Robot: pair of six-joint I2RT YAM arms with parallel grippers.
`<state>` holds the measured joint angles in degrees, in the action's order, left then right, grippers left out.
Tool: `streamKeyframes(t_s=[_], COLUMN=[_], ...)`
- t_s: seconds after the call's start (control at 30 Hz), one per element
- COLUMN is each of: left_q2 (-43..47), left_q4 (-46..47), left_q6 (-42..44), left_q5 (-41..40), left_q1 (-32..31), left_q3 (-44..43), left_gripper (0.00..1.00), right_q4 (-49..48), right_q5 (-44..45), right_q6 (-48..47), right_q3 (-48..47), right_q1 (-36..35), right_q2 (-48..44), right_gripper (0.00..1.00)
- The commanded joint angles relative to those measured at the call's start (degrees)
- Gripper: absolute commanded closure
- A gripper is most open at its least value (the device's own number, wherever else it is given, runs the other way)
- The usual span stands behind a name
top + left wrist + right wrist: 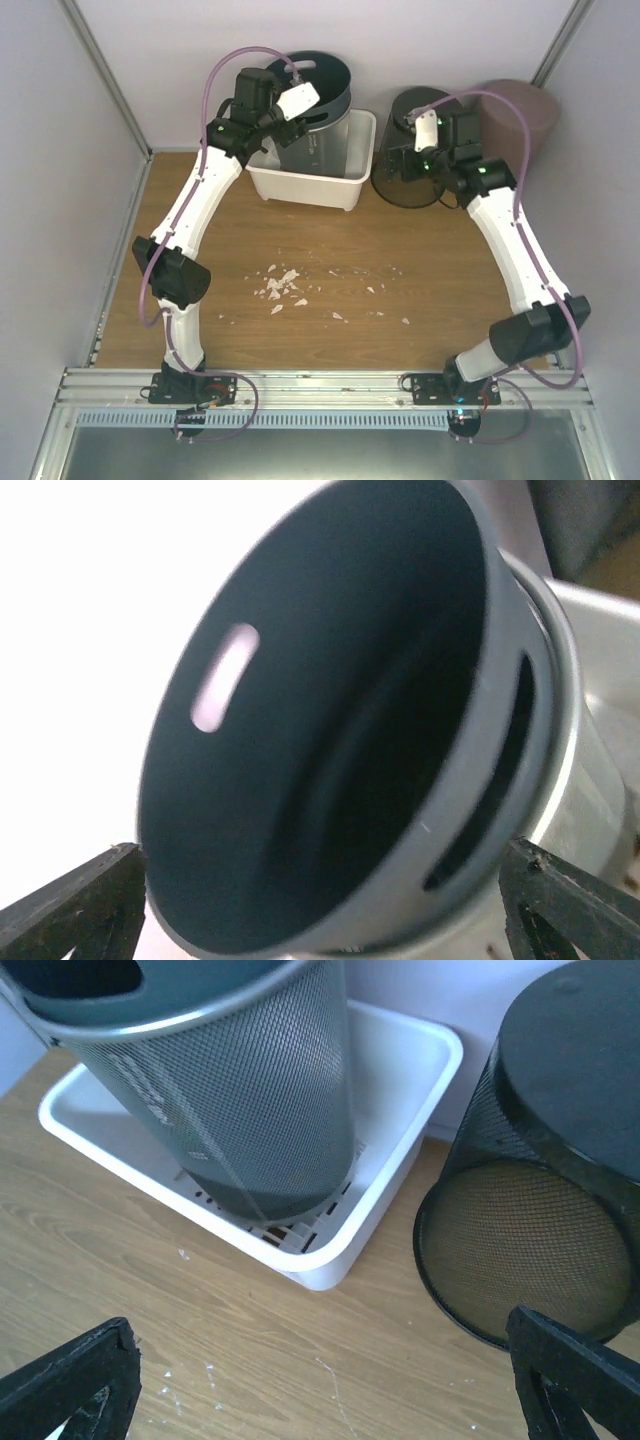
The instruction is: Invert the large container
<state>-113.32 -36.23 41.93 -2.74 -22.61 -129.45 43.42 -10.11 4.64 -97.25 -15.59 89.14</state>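
1. The left arm rises from its base at the lower left of the top view, bends at the elbow by the left wall and reaches to the upper centre. The left tool (283, 128) is at the near-left rim of the large grey container (318, 120).
2. In the left wrist view the left tool (320, 920) is spread wide. One dark fingertip (75, 905) is at the lower left and the other at the lower right, outside the container's rim (480, 780). It is not pinching anything, and I cannot tell whether it touches the rim.
3. The right arm bends along the right side of the top view and reaches to the upper right. The right tool (405, 165) is over the black mesh bin (410, 185).
4. In the right wrist view the right tool (320, 1390) is also spread wide and holds nothing, with bare table (200, 1290) beneath it.
5. The large grey container (250, 1100) is a mesh bin with a dark liner. It stands mouth up and leaning inside the white tub (400, 1160), against the back wall.
6. The black mesh bin (540, 1230) stands upside down just beside the tub's right edge, and a mauve cylinder (525, 110) stands behind it in the corner.
7. Walls close in the left, back and right sides. The wide open stretch is the table (330, 240) in the middle of the frame, which carries only scattered white scraps (282, 285).
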Motion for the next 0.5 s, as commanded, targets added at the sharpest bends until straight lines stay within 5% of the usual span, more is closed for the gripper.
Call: streamKeyframes(t_s=[0.0, 0.47], left_q2=[-1.62, 0.28], left_q4=[-8.91, 1.09], left_q6=[8.58, 3.99], left_q5=[-0.48, 0.24], left_q1=[-0.19, -1.79], left_q3=[-1.16, 3.24], left_gripper=[0.07, 0.15], right_q4=[3.34, 1.11], right_q5=[1.14, 2.41], right_q6=[2.24, 4.18], right_q3=[0.73, 13.89], right_q1=[-0.2, -0.16], right_q2=[-4.12, -15.63], right_gripper=[0.01, 0.0])
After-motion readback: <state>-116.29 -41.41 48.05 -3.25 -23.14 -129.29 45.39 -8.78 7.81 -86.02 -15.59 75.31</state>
